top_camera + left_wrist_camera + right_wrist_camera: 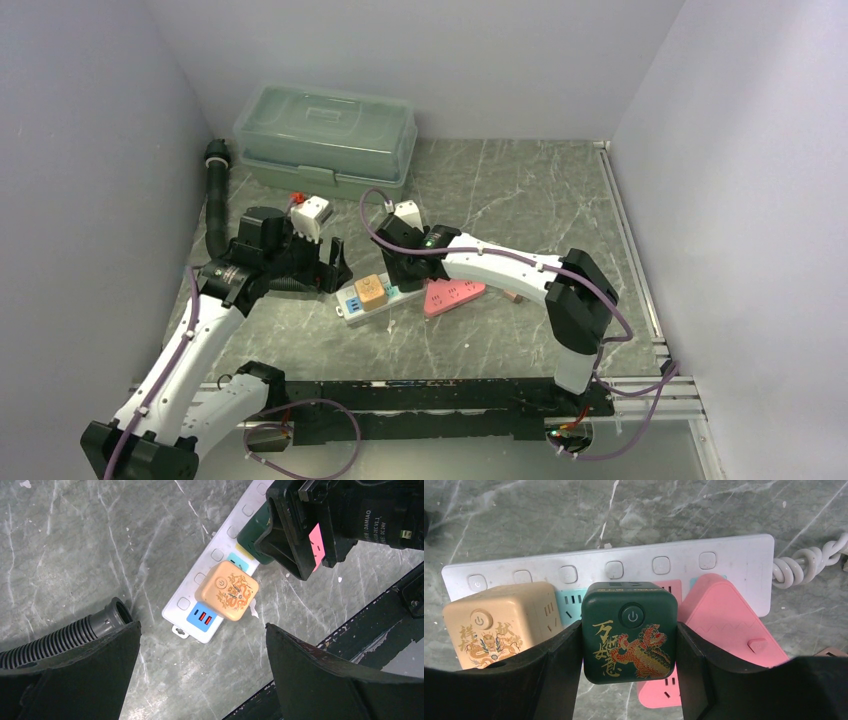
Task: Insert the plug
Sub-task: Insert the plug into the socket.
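Right gripper (629, 626) clamps the dark green cube plug (630, 652) down on the white power strip (729, 562), between its orange cube (499, 625) and pink adapter (724, 615); left gripper (202, 629) gapes wide over the strip's end; grey veined marble tabletop (520, 190) lies under the strip, pale walls (450, 60) stand beyond it

On the power strip (614, 567), the orange cube adapter (494, 627) and the pink triangular adapter (729, 625) are crowding the dark green cube plug (629, 645) from both sides, and the right gripper (629, 630) is filling both narrow gaps with its fingers. The left gripper (202, 626), spread wide, is hanging over the strip's USB end, with a corrugated hose (60, 639) lying beside it. Bare marble tabletop (520, 190) is lying open beyond the strip.
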### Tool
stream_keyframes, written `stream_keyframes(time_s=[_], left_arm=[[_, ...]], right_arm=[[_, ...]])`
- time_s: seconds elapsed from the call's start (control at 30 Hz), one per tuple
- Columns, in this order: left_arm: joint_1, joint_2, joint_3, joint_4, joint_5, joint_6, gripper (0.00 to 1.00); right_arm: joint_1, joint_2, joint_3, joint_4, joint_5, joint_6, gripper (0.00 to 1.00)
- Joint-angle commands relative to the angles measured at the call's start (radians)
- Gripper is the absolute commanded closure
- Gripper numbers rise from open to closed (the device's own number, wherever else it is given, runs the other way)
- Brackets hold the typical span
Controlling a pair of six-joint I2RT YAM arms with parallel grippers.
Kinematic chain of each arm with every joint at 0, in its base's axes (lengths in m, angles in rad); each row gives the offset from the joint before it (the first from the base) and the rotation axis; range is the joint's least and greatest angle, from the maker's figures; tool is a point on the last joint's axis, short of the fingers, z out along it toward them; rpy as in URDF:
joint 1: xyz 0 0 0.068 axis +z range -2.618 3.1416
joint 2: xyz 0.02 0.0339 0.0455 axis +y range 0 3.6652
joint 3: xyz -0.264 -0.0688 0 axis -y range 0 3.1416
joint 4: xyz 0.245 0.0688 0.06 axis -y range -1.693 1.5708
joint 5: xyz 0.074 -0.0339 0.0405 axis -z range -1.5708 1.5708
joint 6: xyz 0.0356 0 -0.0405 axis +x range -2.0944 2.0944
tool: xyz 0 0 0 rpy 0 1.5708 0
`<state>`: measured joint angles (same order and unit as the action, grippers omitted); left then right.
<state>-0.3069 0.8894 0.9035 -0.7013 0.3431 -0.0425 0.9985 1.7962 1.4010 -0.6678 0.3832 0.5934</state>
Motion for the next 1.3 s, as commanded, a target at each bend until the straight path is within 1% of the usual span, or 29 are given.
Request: stream_keyframes(time_s=[0.0, 0.63, 1.27], left_arm=[[0.006, 0.001, -0.007, 0.017, 0.025, -0.011, 0.01], [0.009, 0.026, -0.008, 0.022, 0.014, -0.021, 0.01], [0.012, 0.042, -0.016, 0.014, -0.001, -0.03, 0.01]], right_arm=[[0.003, -0.018, -0.009, 0.052, 0.021, -0.017, 1.0], [0.026, -0.008, -0.022, 0.049, 0.003, -0.063, 1.0], [0.052, -0.02, -0.047, 0.008, 0.047, -0.046, 1.0]])
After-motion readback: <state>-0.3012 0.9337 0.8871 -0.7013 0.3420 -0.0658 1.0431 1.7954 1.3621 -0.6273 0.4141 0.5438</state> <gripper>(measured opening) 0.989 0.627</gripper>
